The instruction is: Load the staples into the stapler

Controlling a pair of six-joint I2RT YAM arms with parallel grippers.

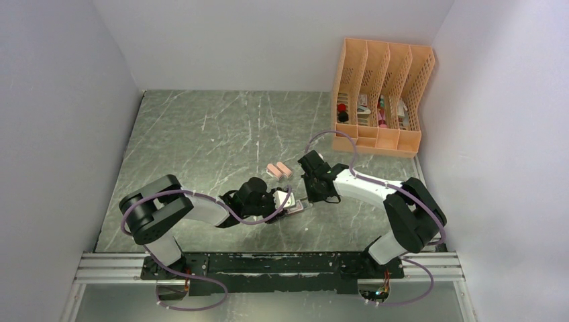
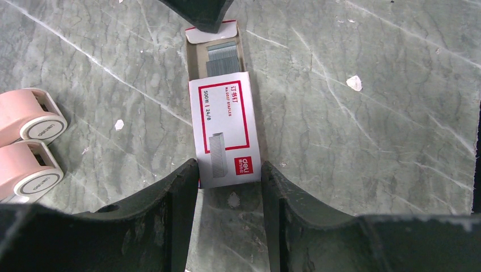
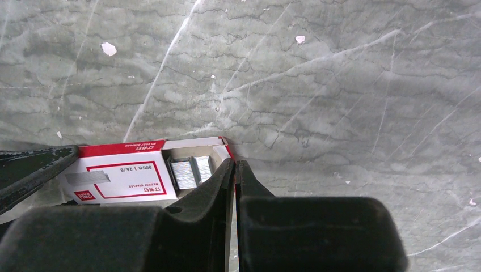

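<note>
The left gripper [image 2: 229, 173] is clamped on the near end of the red-and-white staple box [image 2: 224, 124], which lies flat on the counter [image 2: 368, 141]. The box's far end is slid open, showing the silvery staples [image 2: 222, 56]. The right gripper [image 3: 233, 170], fingers pressed together, has its tip at that open end. Two pink staplers [image 2: 28, 141] sit just left of the left gripper.

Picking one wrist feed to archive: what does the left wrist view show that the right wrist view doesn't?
Left wrist only: two pink staplers beside the staple box. Right wrist only: the right gripper pressed shut. Both: the box gripped by the left gripper, its tray slid out, staples showing, the marbled table.
</note>
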